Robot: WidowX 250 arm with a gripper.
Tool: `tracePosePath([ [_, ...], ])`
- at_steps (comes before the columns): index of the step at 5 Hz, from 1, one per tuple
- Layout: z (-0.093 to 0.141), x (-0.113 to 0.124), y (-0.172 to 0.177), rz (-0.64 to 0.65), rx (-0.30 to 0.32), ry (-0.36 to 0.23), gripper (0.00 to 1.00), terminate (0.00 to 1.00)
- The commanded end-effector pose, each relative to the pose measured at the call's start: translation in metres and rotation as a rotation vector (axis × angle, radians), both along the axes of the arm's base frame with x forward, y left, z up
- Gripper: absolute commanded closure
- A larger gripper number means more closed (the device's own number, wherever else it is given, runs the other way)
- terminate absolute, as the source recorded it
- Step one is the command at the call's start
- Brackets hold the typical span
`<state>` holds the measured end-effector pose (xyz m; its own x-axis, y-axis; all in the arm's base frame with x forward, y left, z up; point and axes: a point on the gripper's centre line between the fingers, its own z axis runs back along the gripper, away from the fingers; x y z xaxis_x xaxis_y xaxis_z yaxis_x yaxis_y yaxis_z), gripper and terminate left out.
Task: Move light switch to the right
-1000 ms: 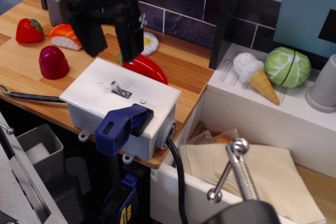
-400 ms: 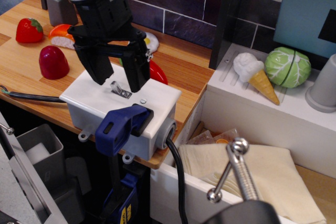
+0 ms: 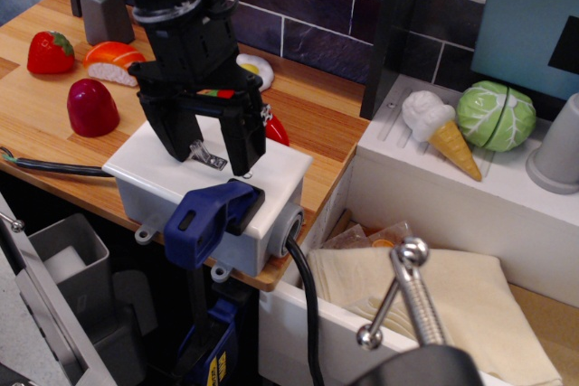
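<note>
The light switch (image 3: 205,154) is a small silver toggle lever on top of a white plastic box (image 3: 163,183) at the counter's front edge. The lever leans to the left. My black gripper (image 3: 209,149) is open and lowered over the box, one finger (image 3: 174,138) left of the lever and the other finger (image 3: 244,144) right of it. The fingertips are at or just above the box top. The lever stands in the gap between them and nothing is gripped.
A blue clamp handle (image 3: 210,219) holds the box at its front. A black cable (image 3: 306,300) leaves its right side. Toy food lies behind: strawberry (image 3: 49,51), dark red fruit (image 3: 91,107), sushi (image 3: 112,61), red pepper (image 3: 274,129). A white sink unit (image 3: 425,196) is to the right.
My gripper has come down from above the box and moved slightly right, so its open fingers now straddle the lever. The lever has not moved.
</note>
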<state>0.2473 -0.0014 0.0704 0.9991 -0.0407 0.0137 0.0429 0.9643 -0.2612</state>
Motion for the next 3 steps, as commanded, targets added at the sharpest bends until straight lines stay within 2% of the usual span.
tracePosePath([
  [1,0.004,0.004,-0.012,0.002,-0.016,-0.041,0.00,0.00],
  [3,0.006,0.010,-0.028,-0.019,-0.028,-0.061,0.00,0.00],
])
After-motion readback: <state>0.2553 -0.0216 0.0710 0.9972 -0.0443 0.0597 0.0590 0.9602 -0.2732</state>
